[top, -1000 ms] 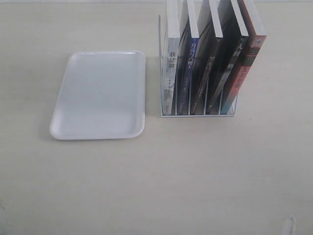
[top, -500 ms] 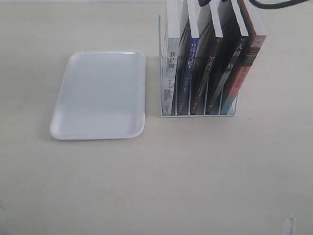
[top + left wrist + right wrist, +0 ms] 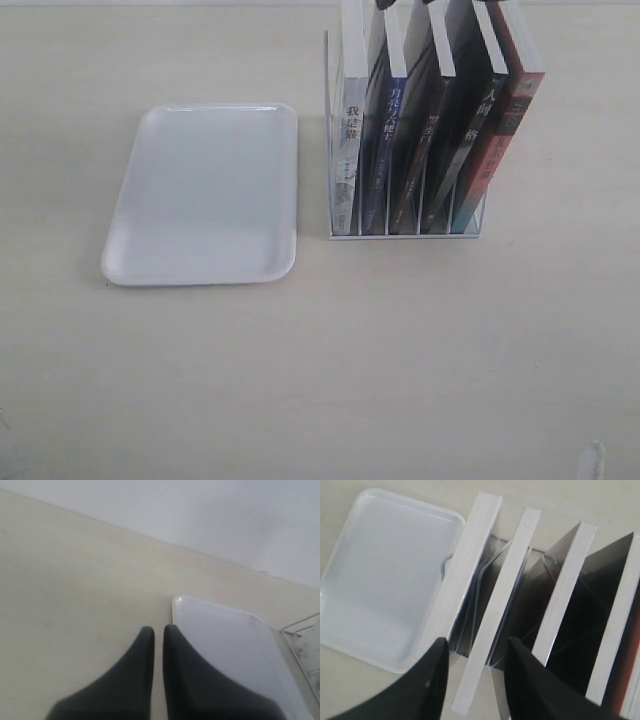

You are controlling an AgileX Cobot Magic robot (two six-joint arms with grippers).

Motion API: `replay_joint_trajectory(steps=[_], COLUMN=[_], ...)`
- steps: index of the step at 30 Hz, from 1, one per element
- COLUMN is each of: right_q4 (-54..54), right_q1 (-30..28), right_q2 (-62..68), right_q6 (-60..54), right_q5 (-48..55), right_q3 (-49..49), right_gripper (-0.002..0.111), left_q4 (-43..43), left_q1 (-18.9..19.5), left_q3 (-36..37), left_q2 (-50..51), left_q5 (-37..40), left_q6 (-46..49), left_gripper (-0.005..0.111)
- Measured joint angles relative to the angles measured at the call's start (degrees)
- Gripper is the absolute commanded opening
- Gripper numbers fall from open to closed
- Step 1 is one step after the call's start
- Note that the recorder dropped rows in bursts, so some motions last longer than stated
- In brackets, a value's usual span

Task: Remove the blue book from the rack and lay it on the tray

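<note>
The blue book [image 3: 385,150] stands upright in the second slot from the left of the white wire rack [image 3: 404,235], blue spine facing out. To the rack's left lies the white tray [image 3: 200,195], with nothing on it. In the right wrist view my right gripper [image 3: 477,641] is open above the rack [image 3: 485,570], its black fingers [image 3: 435,680] on either side of the blue book's white page edge [image 3: 506,592] without touching it. My left gripper [image 3: 158,630] is shut and holds nothing. It hangs by a corner of the tray [image 3: 225,630].
Other books fill the rack: a thick pale-spined one [image 3: 349,140] at the far left, black-spined ones [image 3: 430,140] and a red-and-teal one [image 3: 505,130] to the right. Bare table lies in front of the rack and the tray. The rack's edge [image 3: 300,627] shows beyond the tray.
A dark part of the right arm crossed the exterior view's top edge over the rack half a second ago. Now only small dark slivers show there. Books and tray have not moved.
</note>
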Motion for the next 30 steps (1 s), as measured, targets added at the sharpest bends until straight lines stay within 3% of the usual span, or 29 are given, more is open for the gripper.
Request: replay_joint_trajectory(steps=[30], right_q4=[0.10], right_q1=[0.00], right_q2=[2.68], right_q6=[1.91], right_q5=[2.58], right_q3=[-0.42], right_gripper=[0.036], left_q4=[0.00], left_q1=[0.00], left_q3=[0.00], left_q2=[0.00], left_q5=[0.00], left_q6=[0.00], left_gripper=[0.006])
